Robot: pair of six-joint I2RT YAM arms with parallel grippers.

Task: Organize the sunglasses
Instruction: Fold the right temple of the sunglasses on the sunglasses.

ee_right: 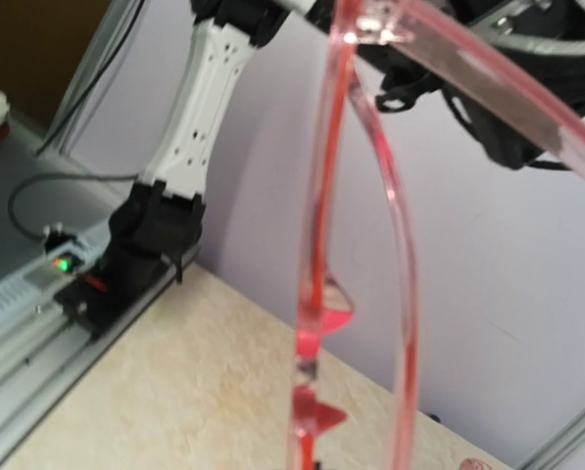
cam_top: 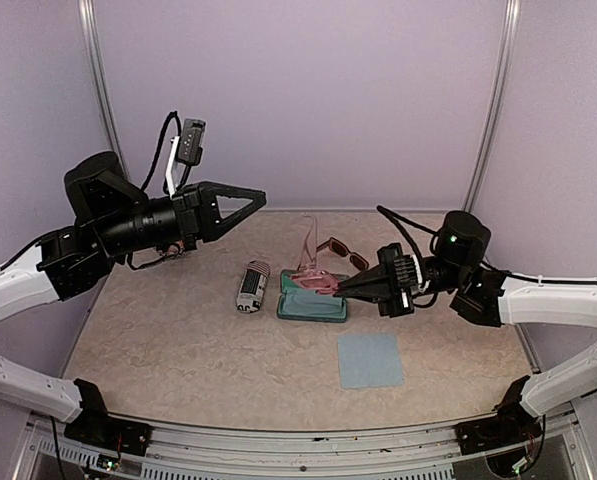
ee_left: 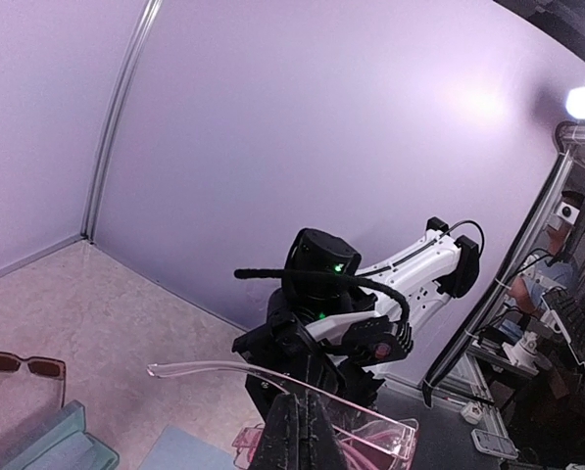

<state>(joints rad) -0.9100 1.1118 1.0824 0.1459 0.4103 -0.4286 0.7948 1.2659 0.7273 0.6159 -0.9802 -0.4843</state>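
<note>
Jaws of the right gripper (cam_top: 340, 288) pinch the translucent pale-pink sunglasses (cam_top: 316, 275) above the teal case (cam_top: 311, 310); the left gripper's (cam_top: 262, 197) press together aloft. Thick reddish-brown sunglasses (cam_top: 343, 250) lie behind it, a striped pouch (cam_top: 251, 288) beside.

1. Left gripper (ee_left: 297, 441) at bottom centre, dark jaws pressed together.
2. Pink translucent sunglasses (ee_left: 375, 437) just behind it, raised off the desk (ee_left: 106, 313); one clear temple sticks out to the left.
3. Right arm (ee_left: 414, 272) faces the camera: black wrist with a green light, white link behind.
4. Brown sunglasses (ee_left: 23, 367) lie lower left on the desk.
5. Teal-blue case (ee_left: 47, 443) just beside them; pale blue cloth (ee_left: 189, 450) next to the case.
6. Purple wall (ee_left: 321, 117) behind; person (ee_left: 566, 223) far right.
</note>
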